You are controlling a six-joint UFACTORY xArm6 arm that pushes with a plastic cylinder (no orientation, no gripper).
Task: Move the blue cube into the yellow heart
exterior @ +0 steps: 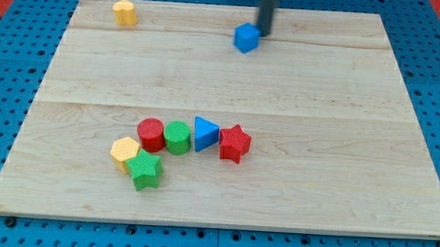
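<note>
1. My tip (264, 34) is a bare rod with nothing clamped; it sits just right of the blue cube (246, 38), touching or nearly so.
2. The blue cube lies at the far side of the board (230, 86), right of centre.
3. The yellow heart (124, 12) sits at the far left, well apart from the cube.
4. Near the middle: red cylinder (151, 134), green cylinder (177, 137), blue triangle (205, 133), red star (234, 143).
5. Nearer, to the left: yellow hexagon (124, 150) touching green star (144, 169).

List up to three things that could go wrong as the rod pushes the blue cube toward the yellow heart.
1. My tip sits at the blue cube's upper-right corner, so an off-centre push may spin it aside.
2. The yellow heart lies near the board's top edge; a hard push could knock it off.
</note>
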